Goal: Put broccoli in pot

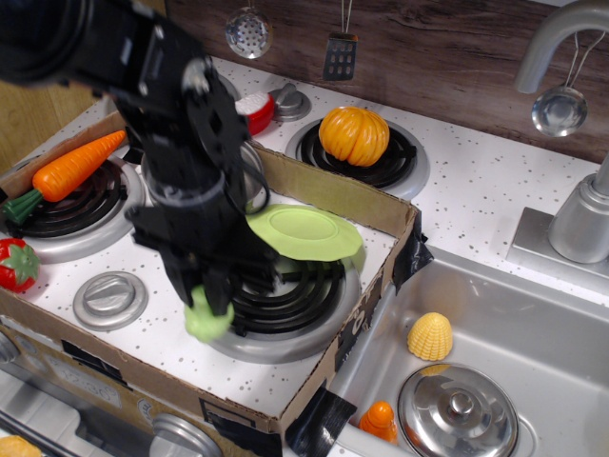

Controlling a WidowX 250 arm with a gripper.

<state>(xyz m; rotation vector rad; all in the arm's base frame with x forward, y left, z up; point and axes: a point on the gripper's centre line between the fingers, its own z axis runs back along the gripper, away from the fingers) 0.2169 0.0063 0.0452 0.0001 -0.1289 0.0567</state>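
My gripper (211,303) points down over the front-left edge of the right front burner (290,297). It is shut on the pale-green broccoli (206,322), whose lumpy head hangs below the fingertips, just above the stove top. The black arm rises from there to the upper left. A thin curve of shiny steel (251,169) shows behind the arm and may be the pot's rim. The rest of the pot is hidden by the arm.
A flat light-green plate (303,231) lies on the burner's far side. A cardboard wall (354,198) rings the stove top. A carrot (74,168), red toy (15,265) and knob (110,299) are left. A pumpkin (354,135) is behind. Corn (430,336) and a domed lid (459,409) lie in the sink.
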